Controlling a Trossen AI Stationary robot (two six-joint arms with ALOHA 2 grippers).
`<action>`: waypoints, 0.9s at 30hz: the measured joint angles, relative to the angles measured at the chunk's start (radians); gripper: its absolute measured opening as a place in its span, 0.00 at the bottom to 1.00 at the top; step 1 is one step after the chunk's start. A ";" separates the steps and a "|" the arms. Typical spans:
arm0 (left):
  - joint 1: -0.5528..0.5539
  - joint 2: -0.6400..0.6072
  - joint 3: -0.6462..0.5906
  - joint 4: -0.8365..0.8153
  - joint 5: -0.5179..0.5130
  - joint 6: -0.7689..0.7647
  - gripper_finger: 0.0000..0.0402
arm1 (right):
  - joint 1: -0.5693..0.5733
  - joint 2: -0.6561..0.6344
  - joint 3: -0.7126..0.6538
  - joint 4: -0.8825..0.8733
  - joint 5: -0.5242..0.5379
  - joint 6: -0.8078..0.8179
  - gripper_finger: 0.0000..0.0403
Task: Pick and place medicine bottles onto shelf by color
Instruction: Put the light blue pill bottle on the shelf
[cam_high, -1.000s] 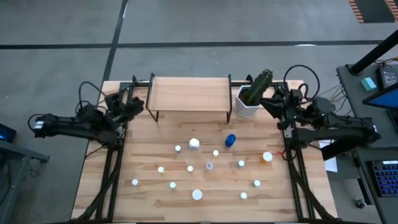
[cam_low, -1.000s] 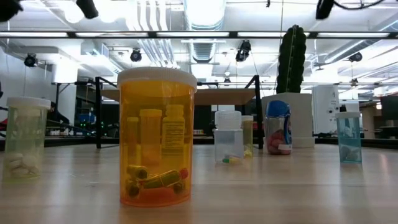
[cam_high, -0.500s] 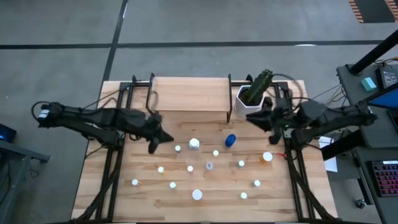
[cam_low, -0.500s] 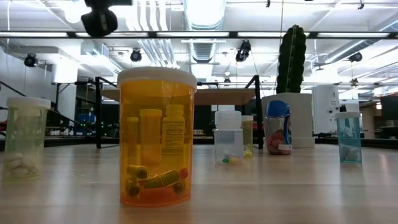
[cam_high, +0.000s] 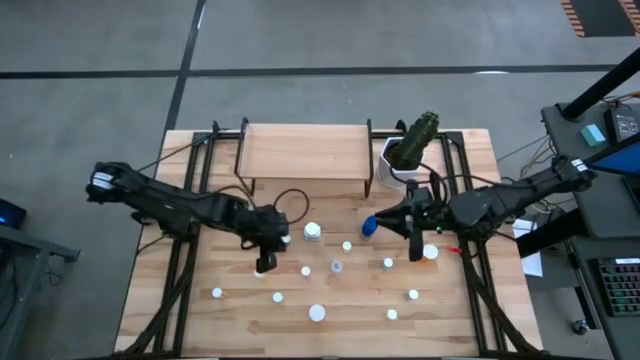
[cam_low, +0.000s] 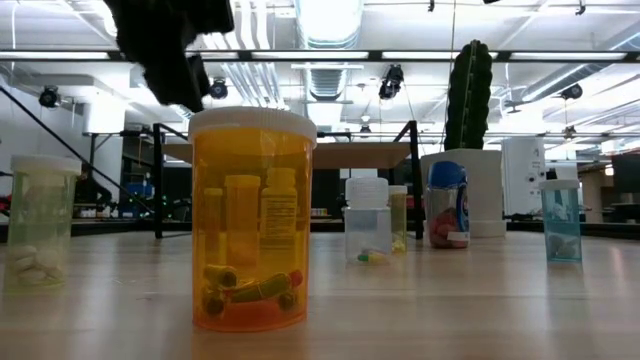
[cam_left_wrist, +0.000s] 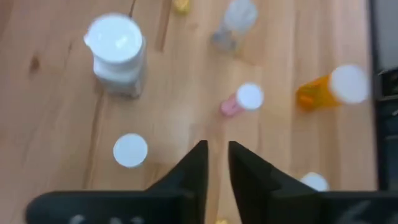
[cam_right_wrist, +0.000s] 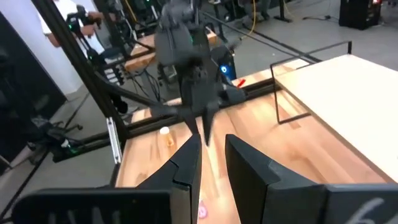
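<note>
Both arms reach in over the middle of the table in the high view. The left gripper hangs left of centre among the medicine bottles, and its own wrist view shows its fingers set a narrow slit apart with nothing between them. Below it there lie a white bottle, a small pink one and an orange bottle, all apart from the fingers. The right gripper sits right of centre, well above the level of the blue bottle; its fingers also stand narrowly apart and hold nothing. The shelf stands bare along the upper middle of the frame, the potted cactus at its right end. In the low view a big orange bottle fills the left foreground.
</note>
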 joint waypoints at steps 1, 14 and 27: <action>0.000 0.013 0.000 -0.003 -0.005 0.003 0.16 | 0.000 0.003 -0.001 0.004 0.002 0.006 0.16; 0.004 0.143 -0.016 0.005 -0.245 0.155 0.49 | -0.002 0.028 -0.010 0.001 0.030 0.018 0.16; 0.012 0.221 -0.019 0.031 -0.244 0.151 0.49 | -0.002 0.029 -0.010 0.003 0.056 0.018 0.16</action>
